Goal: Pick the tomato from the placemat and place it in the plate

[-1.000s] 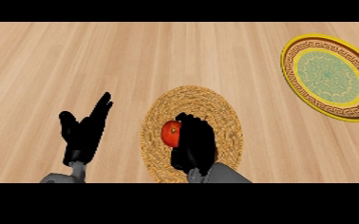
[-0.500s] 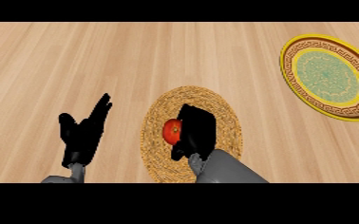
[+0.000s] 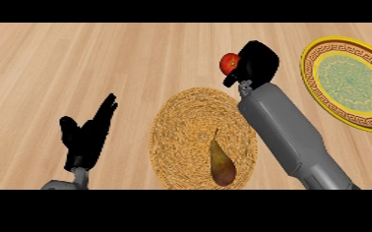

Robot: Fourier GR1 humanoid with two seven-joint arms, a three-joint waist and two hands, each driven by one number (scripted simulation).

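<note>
A red tomato [image 3: 230, 63] is held off the round woven placemat [image 3: 196, 132], with my right hand [image 3: 256, 64] curled round it above the bare wood, beyond the mat's far edge. Part of the tomato is hidden by the fingers. The plate [image 3: 341, 81], yellow-rimmed with a green centre, lies at the right edge, to the right of the hand and apart from it. My left hand [image 3: 87, 137] rests open at the lower left, fingers up.
A greenish-brown pear lies on the placemat's near part. The grey right forearm [image 3: 291, 137] crosses the mat's right side. Wooden counter [image 3: 109, 64] stretches to the left and far side.
My right hand has lifted the tomato off the placemat and carried it away from me and to the right, toward the plate. The left hand has stayed put.
</note>
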